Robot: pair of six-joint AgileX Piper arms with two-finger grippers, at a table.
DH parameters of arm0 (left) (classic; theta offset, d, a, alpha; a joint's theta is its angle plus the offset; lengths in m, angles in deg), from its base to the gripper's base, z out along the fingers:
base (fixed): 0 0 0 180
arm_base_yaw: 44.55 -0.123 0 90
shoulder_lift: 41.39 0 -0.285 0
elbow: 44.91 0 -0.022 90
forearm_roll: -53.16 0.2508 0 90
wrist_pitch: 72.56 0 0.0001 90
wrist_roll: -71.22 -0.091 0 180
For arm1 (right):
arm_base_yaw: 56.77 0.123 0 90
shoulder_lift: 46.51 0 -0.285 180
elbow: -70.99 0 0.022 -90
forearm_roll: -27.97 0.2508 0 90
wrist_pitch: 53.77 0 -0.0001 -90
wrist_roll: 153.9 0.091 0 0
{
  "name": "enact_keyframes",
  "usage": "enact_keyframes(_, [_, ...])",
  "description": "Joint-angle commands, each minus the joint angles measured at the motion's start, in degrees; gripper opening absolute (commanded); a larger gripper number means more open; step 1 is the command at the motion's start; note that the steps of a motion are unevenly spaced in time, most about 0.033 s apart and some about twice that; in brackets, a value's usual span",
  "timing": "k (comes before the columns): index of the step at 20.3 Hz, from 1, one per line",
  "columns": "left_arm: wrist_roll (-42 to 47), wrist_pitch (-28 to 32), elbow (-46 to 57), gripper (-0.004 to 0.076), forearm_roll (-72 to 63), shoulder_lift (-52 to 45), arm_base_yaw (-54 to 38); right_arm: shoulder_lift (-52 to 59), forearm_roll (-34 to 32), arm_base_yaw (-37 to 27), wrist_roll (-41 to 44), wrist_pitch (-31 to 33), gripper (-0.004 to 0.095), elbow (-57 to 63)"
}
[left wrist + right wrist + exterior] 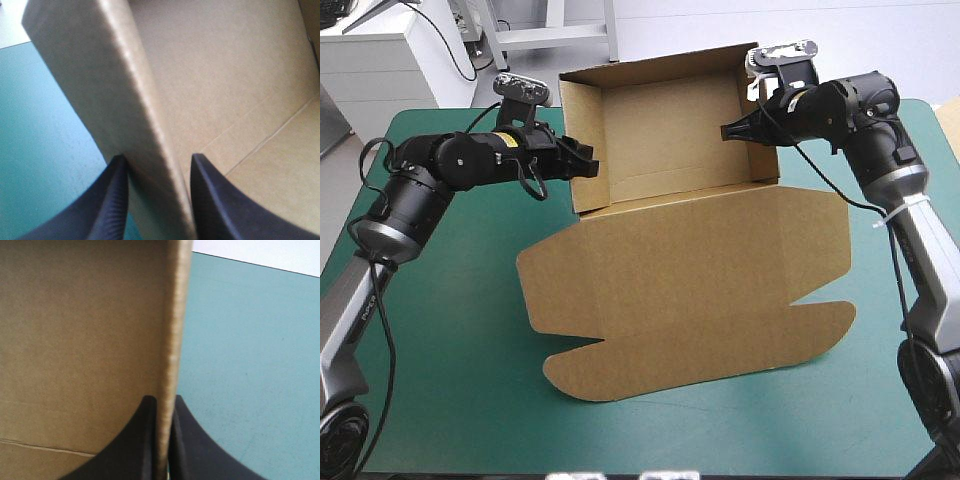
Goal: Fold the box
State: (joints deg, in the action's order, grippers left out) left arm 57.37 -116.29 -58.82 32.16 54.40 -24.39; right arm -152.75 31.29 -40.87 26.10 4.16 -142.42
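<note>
Brown box [690, 260] is held above teal-green cover [450, 330]: walls up, lid flat. High view: left gripper [592, 160] at box's left wall, right gripper [725, 130] at box's right wall. Only wrist views show grip: right fingers pinch their wall, left fingers are still open round theirs.

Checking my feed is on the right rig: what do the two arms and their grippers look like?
Both arms are black at the wrist joints and turn silver-grey lower down. The left arm bears a small yellow label; the right arm has a white tie round its grey segment. The left gripper and right gripper each have two broad black fin-shaped fingers; the left's show fine ribs.
</note>
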Motion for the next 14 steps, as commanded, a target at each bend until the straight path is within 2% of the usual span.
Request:
enact_keyframes(1, [1.82,4.84,-2.33,0.0032,-3.5,-0.63,2.25,3.02,5.33,0.61,0.0,-3.46,-0.0014,-1.54])
enact_keyframes(2, [1.82,4.7,-2.33,-0.0006,-3.5,-0.31,2.25,3.02,5.46,0.61,-0.33,-3.18,-0.0014,-1.54])
enact_keyframes(7, [1.82,2.17,-2.33,-0.0008,-3.1,2.66,2.25,1.68,6.4,0.61,-1.75,1.01,-0.0014,-1.54])
enact_keyframes(14, [4.84,-9.25,-2.44,-0.0008,2.28,8.84,2.25,-5.49,6.76,0.61,-2.55,11.38,-0.0015,-1.54])
